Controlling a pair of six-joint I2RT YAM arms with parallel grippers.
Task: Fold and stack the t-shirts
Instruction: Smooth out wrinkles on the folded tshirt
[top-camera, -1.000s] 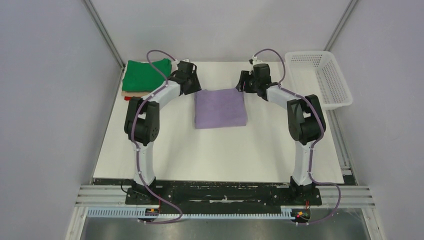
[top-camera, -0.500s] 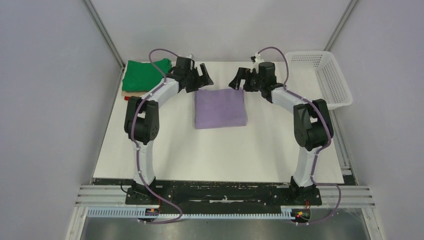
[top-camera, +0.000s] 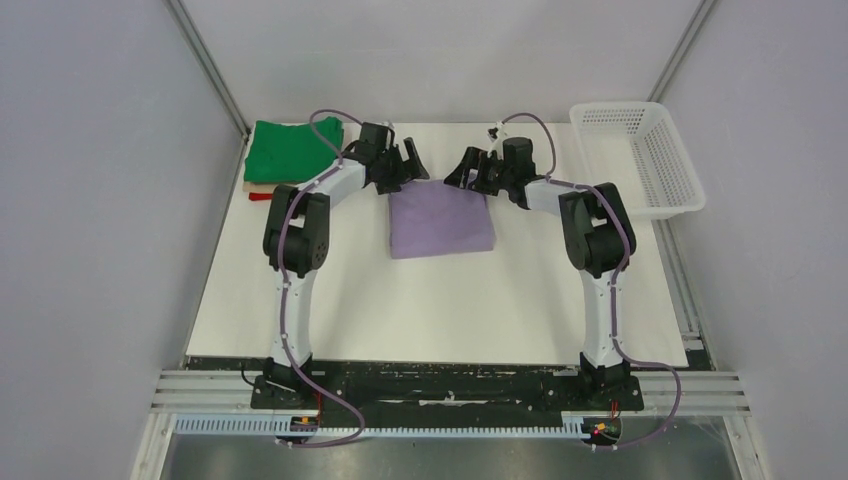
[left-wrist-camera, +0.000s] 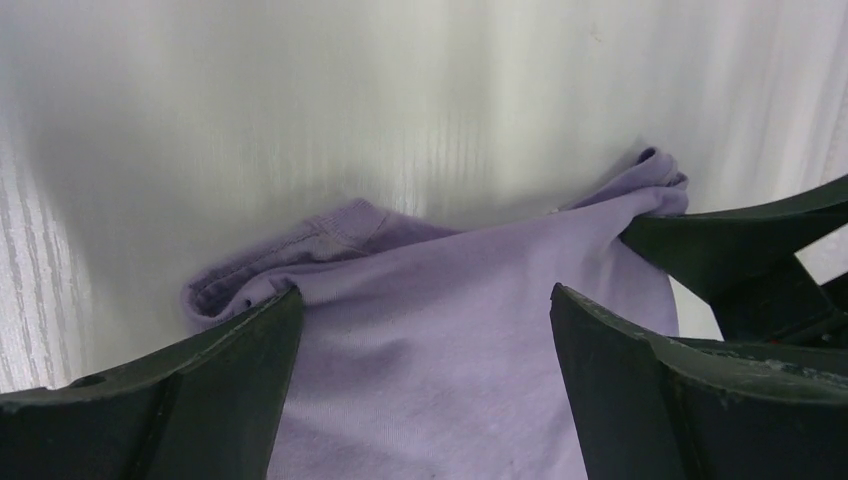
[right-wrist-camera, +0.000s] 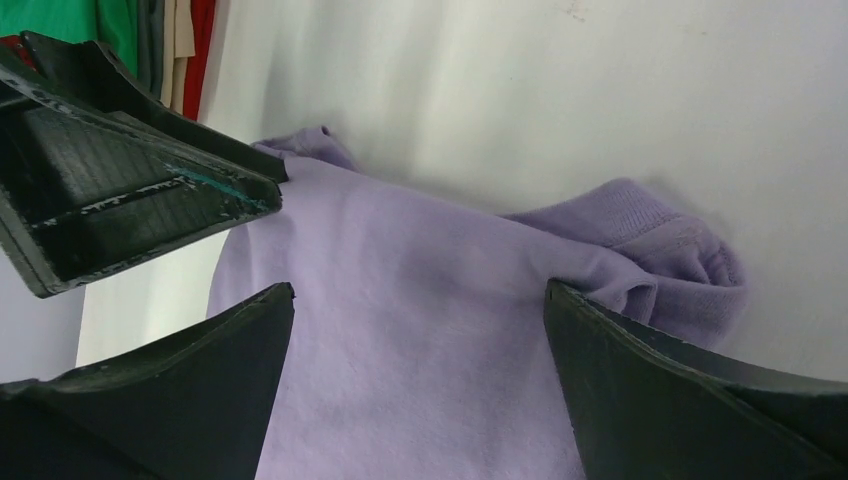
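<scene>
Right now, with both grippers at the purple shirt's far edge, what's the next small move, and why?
Probably close both on that edge: the left gripper and right gripper are open, each bracketing a far corner of the folded purple shirt, which lies apart from the green-topped stack where it likely belongs.

One lavender t-shirt (top-camera: 440, 218), at least four stacked t-shirts (top-camera: 290, 150), one white basket (top-camera: 662, 160).

Plain lavender shirt (top-camera: 441, 222). Plain green shirt (top-camera: 290, 152), grey shirt, tan shirt (right-wrist-camera: 182, 45), red shirt (right-wrist-camera: 204, 50). White table (top-camera: 430, 300). White basket (top-camera: 640, 150), mesh pattern. White arms (top-camera: 290, 322), black joints (top-camera: 295, 240), black fingers (left-wrist-camera: 200, 400), purple cables (top-camera: 340, 418). Pale grey walls (top-camera: 90, 200).
</scene>
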